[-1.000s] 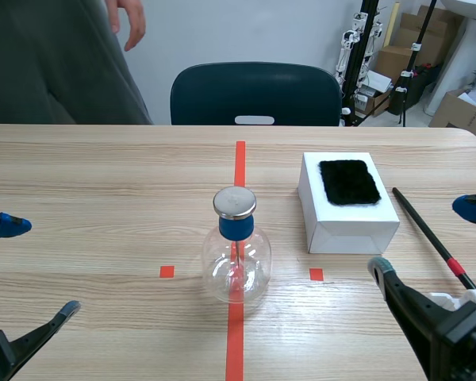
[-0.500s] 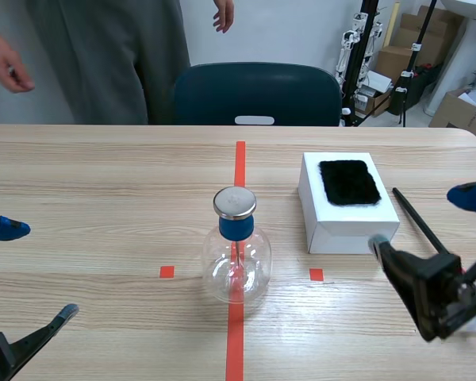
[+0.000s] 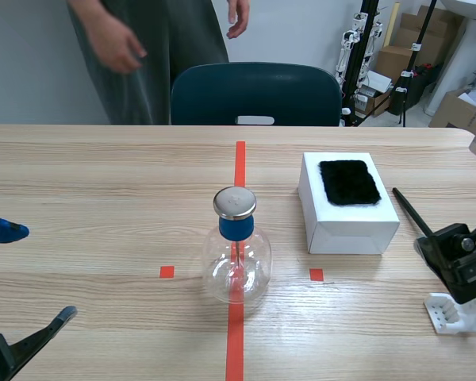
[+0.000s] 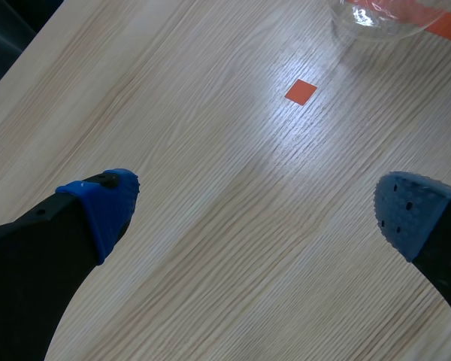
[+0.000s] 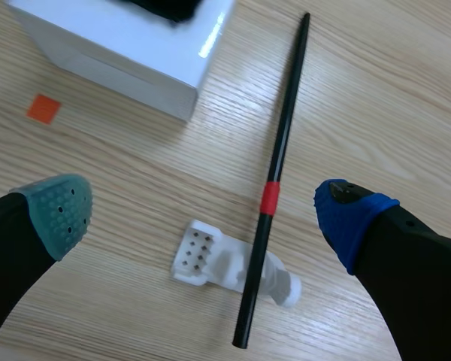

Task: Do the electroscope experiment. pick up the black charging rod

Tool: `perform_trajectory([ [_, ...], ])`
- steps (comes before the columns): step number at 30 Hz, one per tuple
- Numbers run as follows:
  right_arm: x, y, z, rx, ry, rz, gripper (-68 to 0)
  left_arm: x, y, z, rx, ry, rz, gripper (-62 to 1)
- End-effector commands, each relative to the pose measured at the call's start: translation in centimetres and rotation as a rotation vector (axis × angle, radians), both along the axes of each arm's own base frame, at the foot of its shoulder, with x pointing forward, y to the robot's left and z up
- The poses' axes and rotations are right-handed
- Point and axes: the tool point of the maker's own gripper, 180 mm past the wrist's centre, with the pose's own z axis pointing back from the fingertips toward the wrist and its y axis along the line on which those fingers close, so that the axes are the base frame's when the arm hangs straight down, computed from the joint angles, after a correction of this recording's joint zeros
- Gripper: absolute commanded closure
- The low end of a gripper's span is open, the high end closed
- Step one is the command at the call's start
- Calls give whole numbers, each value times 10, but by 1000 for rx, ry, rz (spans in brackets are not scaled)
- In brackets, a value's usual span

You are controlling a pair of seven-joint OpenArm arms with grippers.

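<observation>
The black charging rod (image 5: 282,158), thin with a red band, lies on the table with its near end resting on a small white stand (image 5: 233,265). My right gripper (image 5: 207,214) hovers above it, open, and the rod's banded part lies between and below its fingers. In the scene view the rod (image 3: 408,210) runs from beside the white box to under my right arm (image 3: 460,266). My left gripper (image 4: 255,210) stands open over bare table at the near left, holding nothing. The glass electroscope flask (image 3: 236,254) with a blue collar and metal cap stands on the centre tape line.
A white box (image 3: 347,213) topped with a black fur pad (image 3: 349,182) stands just left of the rod. The table's right edge is close to the right arm. A dark chair (image 3: 255,94) and a standing person (image 3: 143,48) are beyond the far edge.
My right arm has swung right and down, so its gripper now hangs over the rod and the white stand shows. The person behind the table has shifted right. The left arm is still.
</observation>
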Motion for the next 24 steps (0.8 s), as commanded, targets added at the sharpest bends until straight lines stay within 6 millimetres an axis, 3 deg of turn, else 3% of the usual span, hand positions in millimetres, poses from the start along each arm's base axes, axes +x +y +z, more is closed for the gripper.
perform_trajectory([
  [1, 5, -3, 1, 14, -2, -33, -604, 4, 0, 7, -9, -24, -1, -623],
  [6, -13, -25, -28, -23, 221, -153, -604, 4, 0, 7, -10, -24, -2, -623],
  [10, -18, -36, -37, -33, 346, -227, -604, 4, 0, 7, -10, -23, -2, -623],
  [19, 16, -48, -47, 2, 372, -300, -604, 0, -1, 2, -2, 10, -13, -623],
  [24, 30, -61, -54, 4, 382, -364, -604, -16, -20, 3, -111, 68, -113, -623],
])
